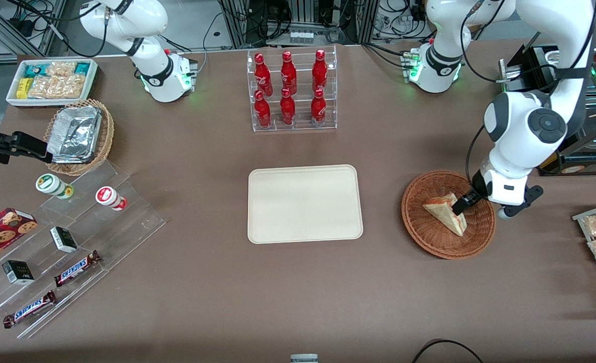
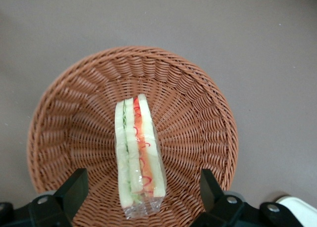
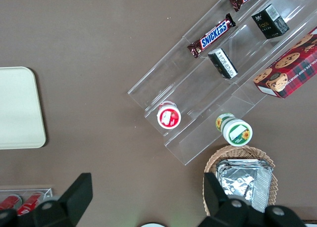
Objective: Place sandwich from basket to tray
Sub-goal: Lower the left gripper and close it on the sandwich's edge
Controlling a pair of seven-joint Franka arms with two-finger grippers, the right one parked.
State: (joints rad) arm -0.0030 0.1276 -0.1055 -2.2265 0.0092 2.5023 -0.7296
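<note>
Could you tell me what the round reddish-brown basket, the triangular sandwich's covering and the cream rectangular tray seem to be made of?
The round reddish-brown basket looks like woven wicker: ribbed strands show. The triangular sandwich seems wrapped in clear glossy film, crinkled at its end. The cream rectangular tray looks like smooth matte plastic, though that is less sure. The open gripper hovers over the sandwich.

Brown table (image 1: 202, 282) — tray (image 1: 305, 204), basket (image 1: 429, 229)

Readable: "SNICKERS" on two chocolate bars (image 1: 77, 268) (image 1: 30, 309) lying on the clear stepped display (image 1: 71, 237). Same word on bars (image 3: 211, 35) in the right wrist view. Gripper (image 1: 463, 205) above the basket (image 1: 429, 237): unlettered.
</note>
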